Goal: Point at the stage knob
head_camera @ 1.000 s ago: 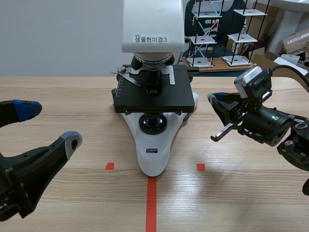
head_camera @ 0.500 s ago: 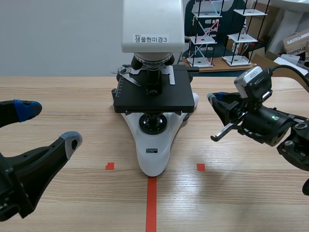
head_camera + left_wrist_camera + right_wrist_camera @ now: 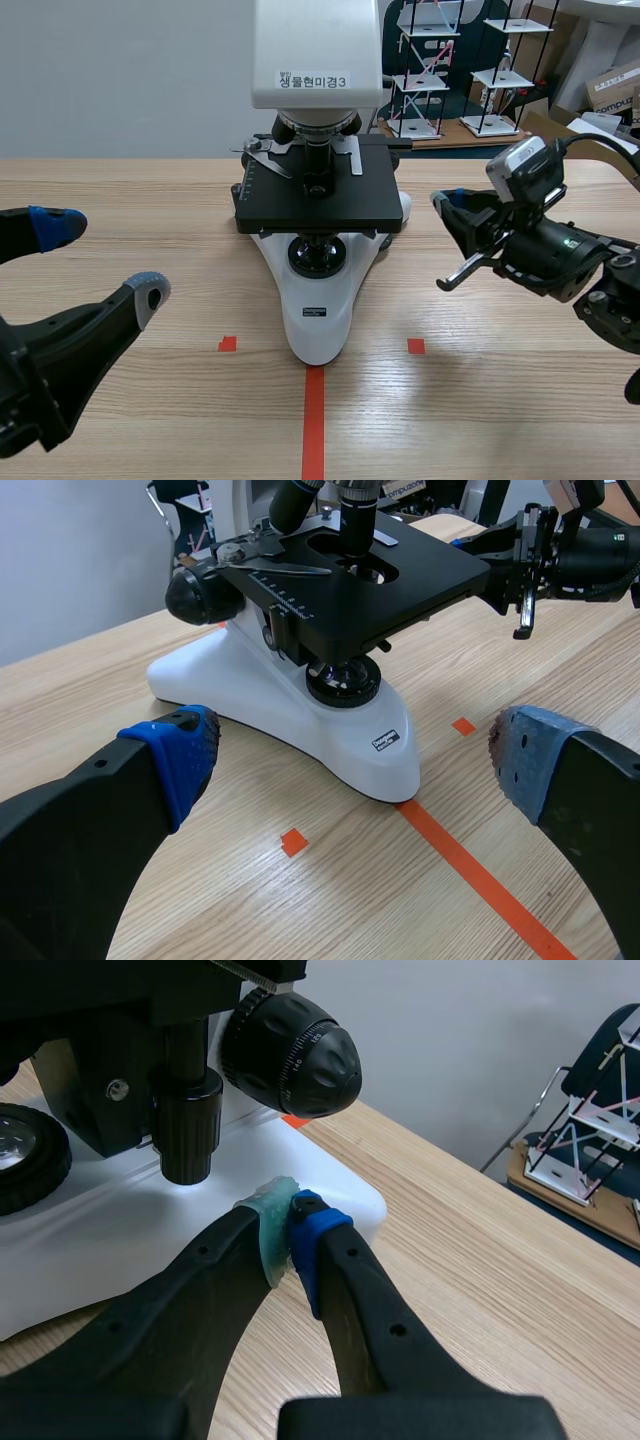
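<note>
The white and black microscope (image 3: 316, 200) stands mid-table. In the right wrist view its stage knob (image 3: 186, 1125) hangs as a black vertical stem under the stage, beside the large ribbed focus knob (image 3: 292, 1054). My right gripper (image 3: 291, 1226) is shut on nothing, its pads (image 3: 268, 1222) pressed together just short of the stage knob and a little below it. In the scene view the right gripper (image 3: 441, 203) points at the microscope's right side. My left gripper (image 3: 100, 258) stands wide open at the near left, well away from the microscope base (image 3: 300, 705).
Behind the table at the back right are wire-frame models (image 3: 500, 70) on a board and cardboard boxes (image 3: 610, 85). Bare wooden tabletop (image 3: 500, 400) lies in front of the microscope, with orange-red tape marks.
</note>
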